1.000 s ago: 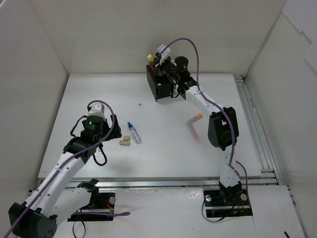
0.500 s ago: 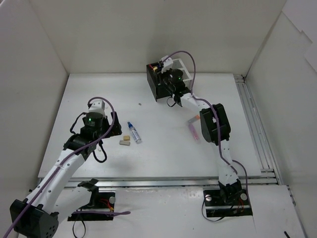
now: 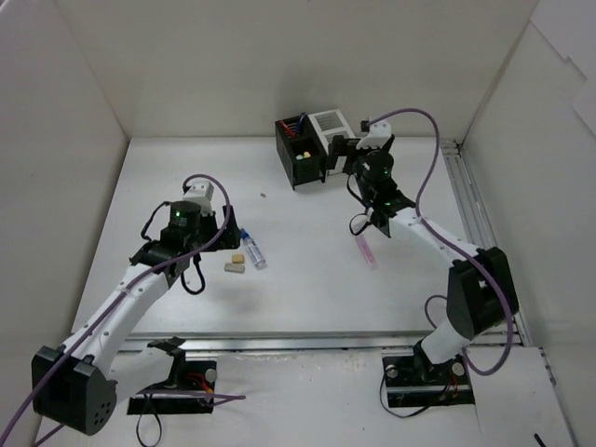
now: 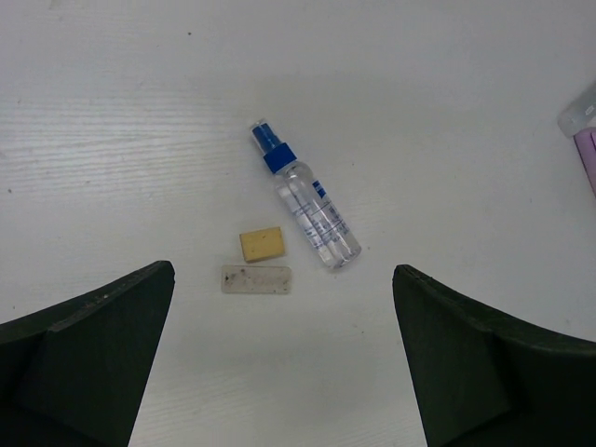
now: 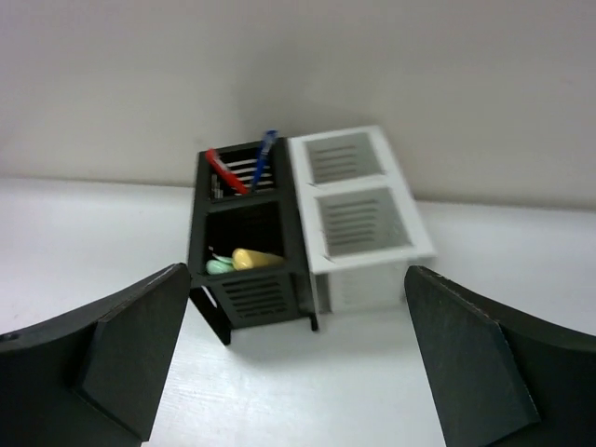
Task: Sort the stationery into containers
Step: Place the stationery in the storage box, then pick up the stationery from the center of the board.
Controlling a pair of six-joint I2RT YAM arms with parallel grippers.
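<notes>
Stationery lies partly loose, partly sorted. At the left tool (image 3: 223, 235), the fingers are spread and hold nothing. Just ahead of it on the table (image 4: 112, 112) lie a grey eraser (image 4: 256, 279) and a tan eraser (image 4: 262, 245) (just beside each other), with a blue-capped spray bottle (image 4: 307, 209) right of them. The right tool (image 3: 343, 156) is likewise released and empty. Ahead of it stand the black container (image 5: 251, 289) and the white container (image 5: 358, 233), joined. A red pen (image 5: 223, 172) and a blue pen (image 5: 262, 160) occupy the black one's rear compartment, and a yellow highlighter (image 5: 256, 258) and a green highlighter (image 5: 220, 265) its front one. A pink highlighter (image 3: 365, 250) lies well behind this tool.

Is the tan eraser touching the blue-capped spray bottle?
Apart. The left wrist view shows a plain gap between the tan eraser and the spray bottle lying to its right.
</notes>
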